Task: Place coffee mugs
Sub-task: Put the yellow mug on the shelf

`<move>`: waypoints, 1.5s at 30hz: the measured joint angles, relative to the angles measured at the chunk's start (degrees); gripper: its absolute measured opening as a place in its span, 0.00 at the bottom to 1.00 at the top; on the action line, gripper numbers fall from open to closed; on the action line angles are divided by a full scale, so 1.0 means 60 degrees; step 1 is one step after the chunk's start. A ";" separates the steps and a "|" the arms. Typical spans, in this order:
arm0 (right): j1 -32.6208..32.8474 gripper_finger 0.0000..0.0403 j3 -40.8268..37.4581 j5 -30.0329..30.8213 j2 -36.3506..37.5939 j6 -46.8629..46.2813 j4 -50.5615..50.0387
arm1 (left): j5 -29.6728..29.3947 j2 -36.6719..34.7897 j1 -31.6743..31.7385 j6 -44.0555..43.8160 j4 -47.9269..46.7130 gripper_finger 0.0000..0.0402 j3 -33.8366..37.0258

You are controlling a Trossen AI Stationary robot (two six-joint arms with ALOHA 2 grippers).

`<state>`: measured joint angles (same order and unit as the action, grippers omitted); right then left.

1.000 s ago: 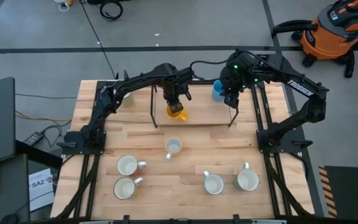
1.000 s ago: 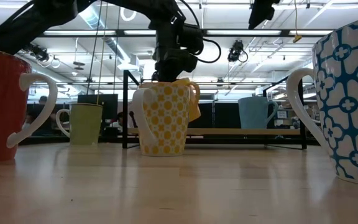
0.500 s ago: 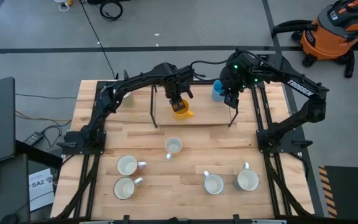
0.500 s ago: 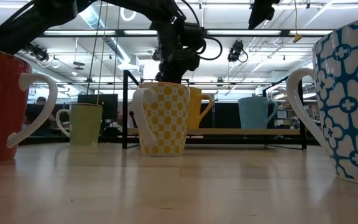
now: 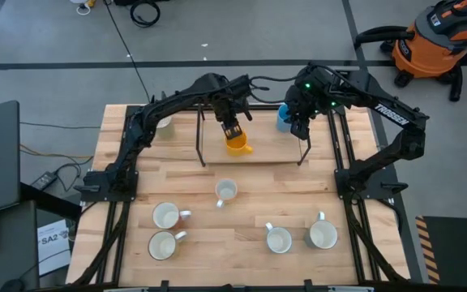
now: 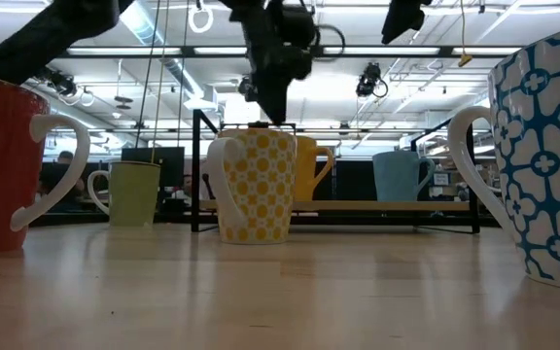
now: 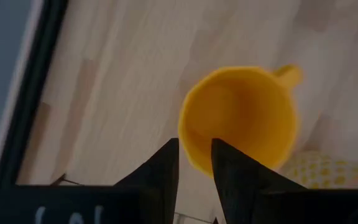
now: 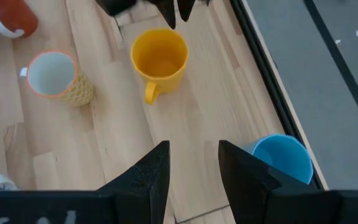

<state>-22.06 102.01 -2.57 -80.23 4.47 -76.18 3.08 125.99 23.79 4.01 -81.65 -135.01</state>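
Left claw (image 5: 233, 132) hovered over yellow mug (image 5: 236, 145) near desk's far edge, fingers slightly parted, empty; right claw (image 5: 299, 130) open, empty.

Table (image 5: 225, 243): light butcher-block wood, spreading beneath and to all sides of the left gripper (image 5: 232, 131).
Rack (image 5: 201, 144): black metal frame with thin legs, standing on the table's far part; the left gripper hangs inside its span.
Shelf board (image 5: 270, 154): pale wooden plank carried by the rack, directly below the left gripper.
Shop vacuum (image 5: 432, 40): orange and black, on the grey floor well beyond the right gripper (image 5: 301, 126), off the table's far right corner.
Coiled cable (image 5: 144, 12): black, on the floor far behind the left gripper.
Printed sheet (image 5: 53, 243): white paper on the floor, well off to the left gripper's left, past the table's left edge.
Ceiling lights (image 6: 144, 19): long bright strips high above the grippers.
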 joint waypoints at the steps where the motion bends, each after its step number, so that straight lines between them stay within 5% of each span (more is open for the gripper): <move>1: 0.0000 0.35 -0.0002 0.0000 0.0000 -0.0003 0.0053 | 0.0005 -0.0281 -0.0026 0.0017 0.0027 0.25 0.0144; 13: 0.0000 0.35 0.0002 -0.0096 -0.0053 0.0029 0.0918 | -0.0089 -0.2942 -0.0439 0.0204 -0.0466 0.25 0.0377; 26: 0.0062 0.35 0.0002 -0.0535 -0.1330 0.0806 0.2303 | -0.0102 -0.3520 -0.1774 -0.0042 -0.0719 0.25 0.0388; 33: 0.0058 0.35 0.0002 -0.0534 -0.2081 0.1705 0.2697 | -0.0586 -0.4197 -0.2185 -0.0659 -0.0778 0.25 0.0391; 37: 0.0052 0.35 0.0002 -0.0535 -0.2475 0.2055 0.3286 | -0.2173 -0.5088 -0.2711 -0.1284 -0.1041 0.25 0.0410; 40: 0.0058 0.35 0.0001 -0.0550 -0.2824 0.2263 0.3525 | -0.3535 -0.5959 -0.3305 -0.2004 -0.0694 0.25 0.1561; 45: 0.0058 0.35 0.0002 -0.0582 -0.3373 0.2298 0.3716 | -0.3510 -0.8144 -0.3975 -0.2549 0.1925 0.25 0.6276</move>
<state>-21.71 102.02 -6.06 -100.47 18.26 -53.88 -17.98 77.13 -0.06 -11.28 -70.11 -97.35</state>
